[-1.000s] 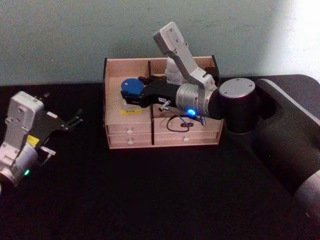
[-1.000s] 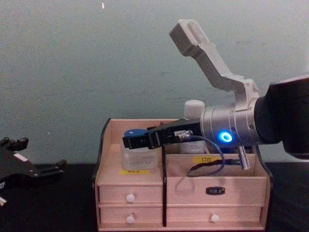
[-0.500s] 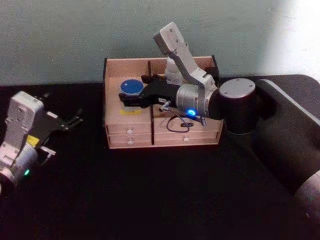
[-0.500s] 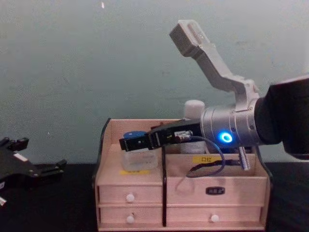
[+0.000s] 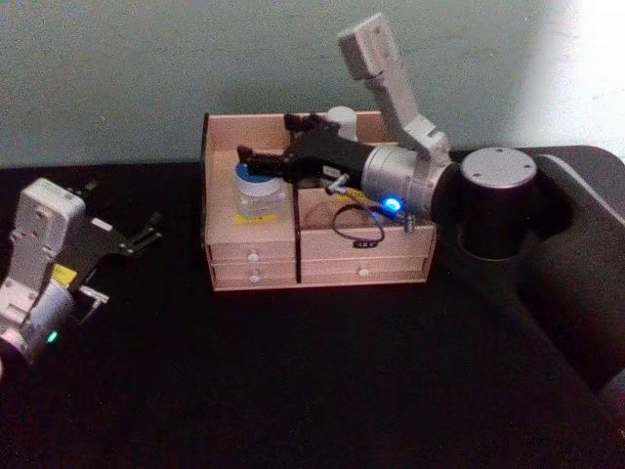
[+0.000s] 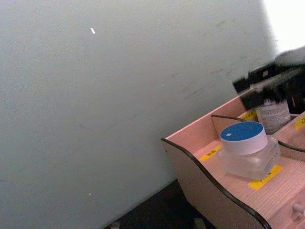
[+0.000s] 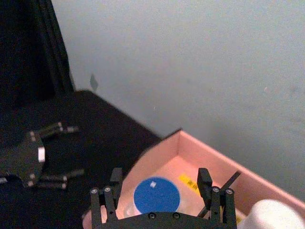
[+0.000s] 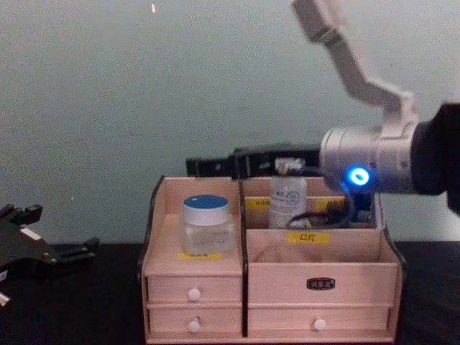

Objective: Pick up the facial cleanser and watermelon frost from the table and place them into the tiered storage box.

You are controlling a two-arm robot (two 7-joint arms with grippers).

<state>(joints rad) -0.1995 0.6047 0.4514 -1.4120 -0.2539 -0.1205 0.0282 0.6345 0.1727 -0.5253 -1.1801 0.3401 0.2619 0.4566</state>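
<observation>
Right gripper [image 8: 198, 167] hovers above the tiered storage box [image 8: 269, 287], fingers spread and holding nothing — the blue-lidded jar [image 8: 207, 224] stands upright in the box's left compartment, a white-capped bottle [image 8: 287, 201] behind the divider. Left gripper [image 5: 137, 237] parked at table's left, fingers apart.

The head camera looks steeply down on the tiered storage box [image 5: 317, 244]; the chest camera faces its drawer fronts level and near. Both wrist cameras, one from each side, share the blue-lidded jar [image 6: 244, 143] in its left compartment.

jar [image 8: 208, 224] in tiered storage box [image 8: 269, 287] left compartment; bottle [image 8: 287, 201] right-rear
</observation>
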